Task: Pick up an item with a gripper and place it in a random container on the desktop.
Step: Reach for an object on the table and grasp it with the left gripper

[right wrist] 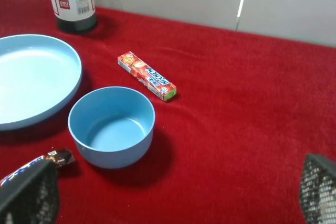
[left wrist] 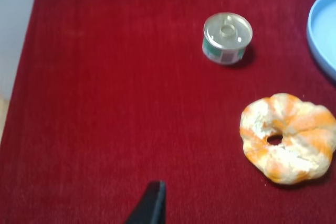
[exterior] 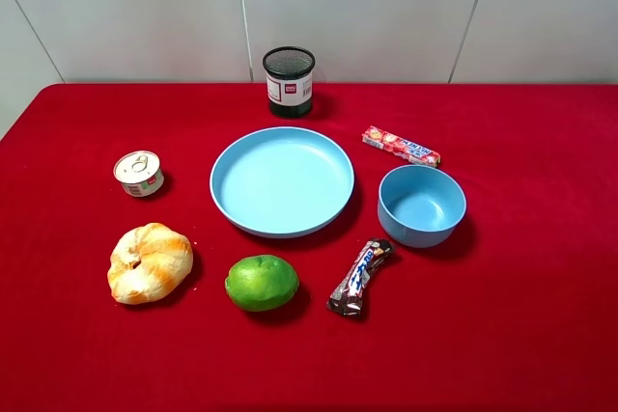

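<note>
The small tin can (exterior: 139, 173) with a silver pull-tab lid and a white and green label stands on the red cloth (exterior: 521, 335) at the left. It also shows in the left wrist view (left wrist: 227, 38), far ahead of my left gripper (left wrist: 152, 205), of which only one black fingertip shows. The large shallow light blue plate (exterior: 281, 180) lies empty in the middle; its edge shows in the left wrist view (left wrist: 321, 35) and in the right wrist view (right wrist: 31, 80). My right gripper (right wrist: 176, 174) is open and empty, its fingers (right wrist: 31, 195) spread wide above the cloth. Neither arm shows in the exterior view.
A croissant (exterior: 150, 262) and a green lime (exterior: 262, 282) lie near the front left. A smaller blue bowl (exterior: 421, 205), a chocolate bar (exterior: 359, 278), a red candy pack (exterior: 401, 146) and a black mesh cup (exterior: 289, 81) surround the plate.
</note>
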Tool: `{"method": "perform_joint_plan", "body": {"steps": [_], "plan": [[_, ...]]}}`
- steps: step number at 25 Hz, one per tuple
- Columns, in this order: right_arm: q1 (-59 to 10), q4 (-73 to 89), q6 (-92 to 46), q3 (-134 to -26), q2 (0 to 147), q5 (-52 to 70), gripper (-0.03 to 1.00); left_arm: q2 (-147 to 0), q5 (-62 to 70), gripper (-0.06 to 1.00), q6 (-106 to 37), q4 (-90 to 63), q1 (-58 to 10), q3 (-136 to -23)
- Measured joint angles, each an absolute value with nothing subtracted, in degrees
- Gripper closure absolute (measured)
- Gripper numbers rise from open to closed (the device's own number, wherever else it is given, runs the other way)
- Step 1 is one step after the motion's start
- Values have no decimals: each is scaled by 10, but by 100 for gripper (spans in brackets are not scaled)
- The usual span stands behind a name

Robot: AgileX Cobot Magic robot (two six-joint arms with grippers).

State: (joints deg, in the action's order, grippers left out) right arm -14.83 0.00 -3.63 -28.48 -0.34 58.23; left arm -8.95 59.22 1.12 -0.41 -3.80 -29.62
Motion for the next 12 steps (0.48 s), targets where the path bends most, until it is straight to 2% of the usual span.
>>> {"method": "perform_joint_plan", "body": {"steps": [12], "plan": [[-148,0,-36,-285,-3,582,27,-350,501,4,-55,-6,-38,-355]]}}
